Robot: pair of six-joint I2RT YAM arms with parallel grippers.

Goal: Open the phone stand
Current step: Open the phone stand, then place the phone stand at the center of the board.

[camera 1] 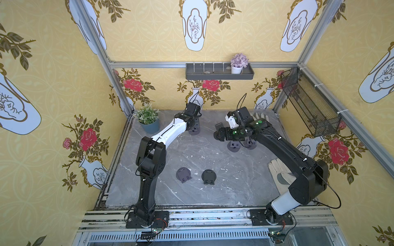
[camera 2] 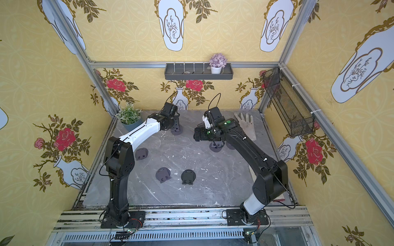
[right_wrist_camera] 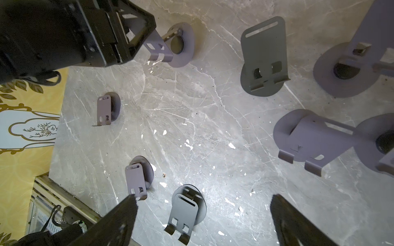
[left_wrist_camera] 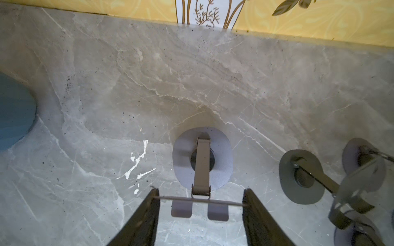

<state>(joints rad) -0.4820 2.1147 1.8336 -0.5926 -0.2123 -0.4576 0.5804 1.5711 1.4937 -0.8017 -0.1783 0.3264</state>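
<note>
Phone stand (left_wrist_camera: 202, 166) in hand sits toward the back of the marble table (camera 1: 213, 161), near the potted plant (camera 1: 149, 123). Its oval base lies flat, its arm is raised, and its plate stands edge-on inside the left gripper (left_wrist_camera: 201, 198), which pinches the plate by its two side edges. Opening looks all but finished to me. The next move calls for the left jaws to ease off without dragging or tipping the stand, then a reach for one of the folded stands (camera 1: 183, 174) nearer the front. The left arm stretches toward the back wall, wrist bent down over the stand. The right gripper (right_wrist_camera: 203, 199) hovers above the opened stands (camera 1: 234, 147), jaws spread wide and empty, pointing toward the left arm.
</note>
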